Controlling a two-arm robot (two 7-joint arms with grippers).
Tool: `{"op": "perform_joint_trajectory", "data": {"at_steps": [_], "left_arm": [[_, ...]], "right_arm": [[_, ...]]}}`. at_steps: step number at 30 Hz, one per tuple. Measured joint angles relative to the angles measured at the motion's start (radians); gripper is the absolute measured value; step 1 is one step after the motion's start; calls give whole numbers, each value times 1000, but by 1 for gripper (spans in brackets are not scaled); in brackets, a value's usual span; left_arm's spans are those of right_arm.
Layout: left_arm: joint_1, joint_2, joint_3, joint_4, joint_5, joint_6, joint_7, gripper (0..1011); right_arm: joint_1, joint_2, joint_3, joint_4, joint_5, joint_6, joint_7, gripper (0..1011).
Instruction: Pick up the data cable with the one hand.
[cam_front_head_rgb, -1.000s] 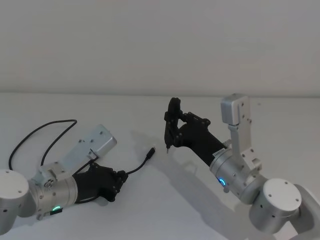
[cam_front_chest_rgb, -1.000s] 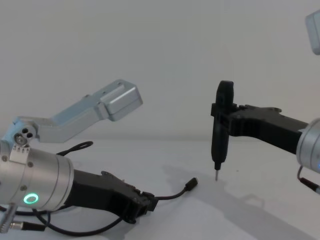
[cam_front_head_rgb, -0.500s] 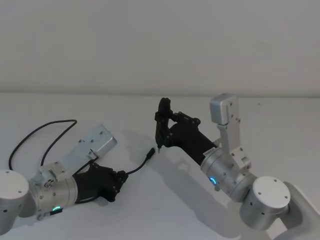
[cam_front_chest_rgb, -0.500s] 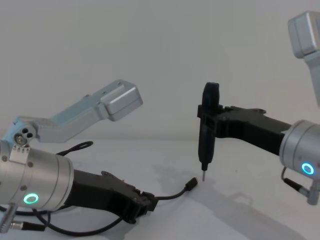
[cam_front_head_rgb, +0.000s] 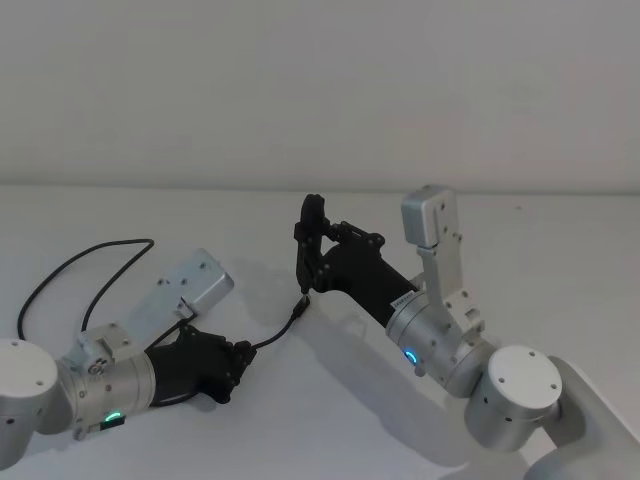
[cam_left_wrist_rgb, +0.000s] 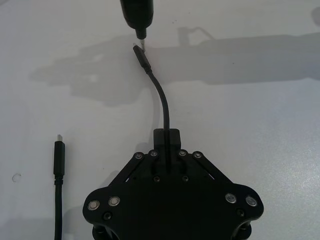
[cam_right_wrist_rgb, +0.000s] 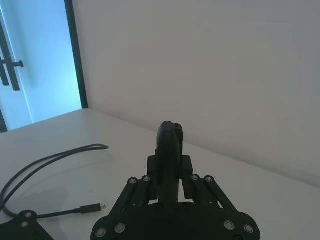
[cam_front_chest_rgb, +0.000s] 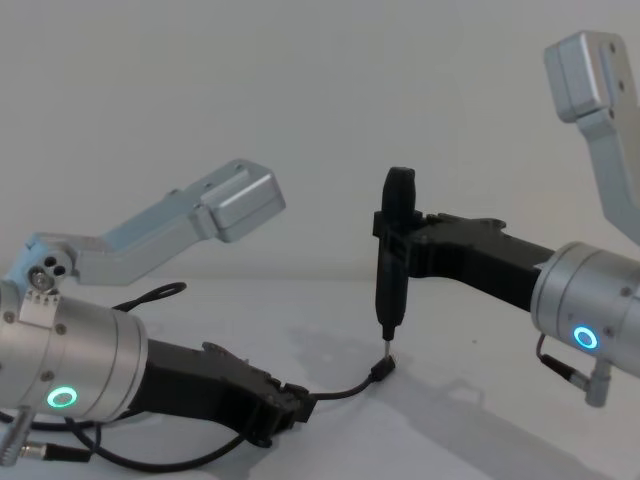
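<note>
so, nearest us the left claw (cam_front_chest_rgb: 298, 404) sits low on the desk (cam_front_head_rgb: 560, 250), its jaws closed narrow on the data cable (cam_left_wrist_rgb: 161, 97) a little behind one plug (cam_front_chest_rgb: 383, 369). we judge the grip made and the lift yet to come: most of the cable lies looped on the desk. farther out, the right claw (cam_front_head_rgb: 323, 260) clamps an upright stick tool (cam_front_chest_rgb: 393, 250), its tip right at that plug.

White matte worktop (cam_front_head_rgb: 560, 250) meets plain off-white wall (cam_front_head_rgb: 320, 90). Glass pane (cam_right_wrist_rgb: 40, 60) in dark frame (cam_right_wrist_rgb: 75, 50) beyond worktop glows pale blue.
</note>
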Motion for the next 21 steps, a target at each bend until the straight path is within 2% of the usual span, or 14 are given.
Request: {"op": "perform_joint_trajectory", "data": {"at_steps": [21], "left_arm": [[0, 0, 0, 0, 0, 0, 0, 51]], "right_arm": [[35, -9, -11, 63, -27, -40, 14, 275]]}}
